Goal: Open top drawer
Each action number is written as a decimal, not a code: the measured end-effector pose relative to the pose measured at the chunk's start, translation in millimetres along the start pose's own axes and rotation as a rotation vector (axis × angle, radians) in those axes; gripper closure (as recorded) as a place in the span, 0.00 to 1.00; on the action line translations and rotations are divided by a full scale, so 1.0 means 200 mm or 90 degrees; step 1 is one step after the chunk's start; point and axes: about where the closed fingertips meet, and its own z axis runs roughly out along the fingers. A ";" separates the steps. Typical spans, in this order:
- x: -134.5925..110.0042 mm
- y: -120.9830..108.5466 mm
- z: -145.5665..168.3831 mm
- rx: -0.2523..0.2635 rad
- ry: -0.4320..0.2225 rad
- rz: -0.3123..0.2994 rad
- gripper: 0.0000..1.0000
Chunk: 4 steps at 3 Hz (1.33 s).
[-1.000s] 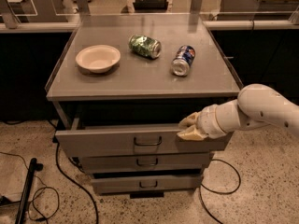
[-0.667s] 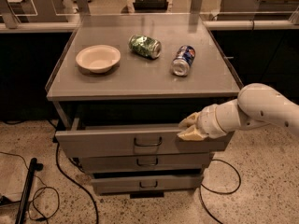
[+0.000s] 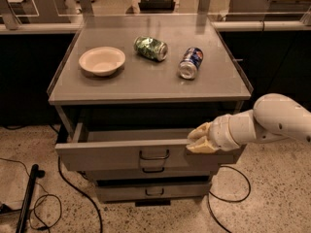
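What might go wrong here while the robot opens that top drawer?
The gripper sits at the front edge of the top drawer, right of the handle; an off-centre pull might skew and jam it. The green can and blue can lie on their sides on the cabinet top; a jolt may roll them.

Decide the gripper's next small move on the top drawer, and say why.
Probably open the jaws to let go of the drawer front. The gripper sits on the upper front edge of the top drawer, right of the handle. The drawer is already partly out: a strip of its tray shows below the table.
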 end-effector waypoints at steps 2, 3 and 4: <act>0.00 0.00 0.00 0.000 0.000 0.000 0.58; 0.03 0.03 0.00 -0.006 -0.001 0.003 0.35; 0.06 0.08 0.00 -0.017 -0.006 0.010 0.06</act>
